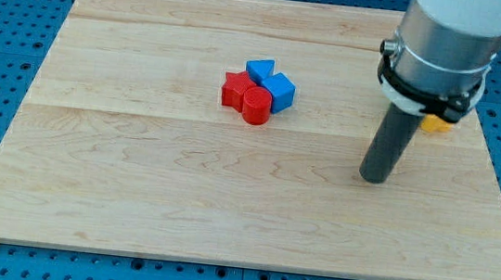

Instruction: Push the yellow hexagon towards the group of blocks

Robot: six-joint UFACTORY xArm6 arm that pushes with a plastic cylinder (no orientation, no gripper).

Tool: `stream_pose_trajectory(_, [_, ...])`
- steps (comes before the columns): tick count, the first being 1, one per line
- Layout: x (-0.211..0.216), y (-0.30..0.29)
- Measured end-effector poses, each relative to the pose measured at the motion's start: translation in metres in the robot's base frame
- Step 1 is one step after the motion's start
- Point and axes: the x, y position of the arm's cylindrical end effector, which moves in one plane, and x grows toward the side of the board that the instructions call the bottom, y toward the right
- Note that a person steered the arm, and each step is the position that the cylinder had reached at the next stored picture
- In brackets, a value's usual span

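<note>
My tip (375, 178) rests on the wooden board (133, 193), right of centre. The yellow hexagon (436, 124) sits just beyond it, mostly hidden behind my arm; shape unclear. Red and blue blocks (258, 91) cluster just left of centre, well apart. I carry no jaws.

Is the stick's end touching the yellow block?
Apart. The camera view shows bare wood between my tip and the yellow block, which peeks out behind the arm, toward the view's top right of the tip. Its shape is mostly hidden.
</note>
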Motion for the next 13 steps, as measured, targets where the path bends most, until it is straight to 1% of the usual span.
stream_pose_trajectory(1, [-0.036,0.0])
stream_pose_trajectory(3, [-0.016,0.0])
stream_pose_trajectory(4, [-0.039,0.0])
stream_pose_trajectory(5, [-0.048,0.0])
stream_pose_trajectory(6, [-0.032,-0.003])
stream_pose_trajectory(7, [-0.034,0.008])
stream_pose_trajectory(8, [-0.05,0.013])
stream_pose_trajectory(9, [-0.055,0.013])
stream_pose_trajectory(10, [-0.051,0.013])
stream_pose_trajectory(12, [-0.071,0.013])
stream_pose_trajectory(13, [-0.066,0.013])
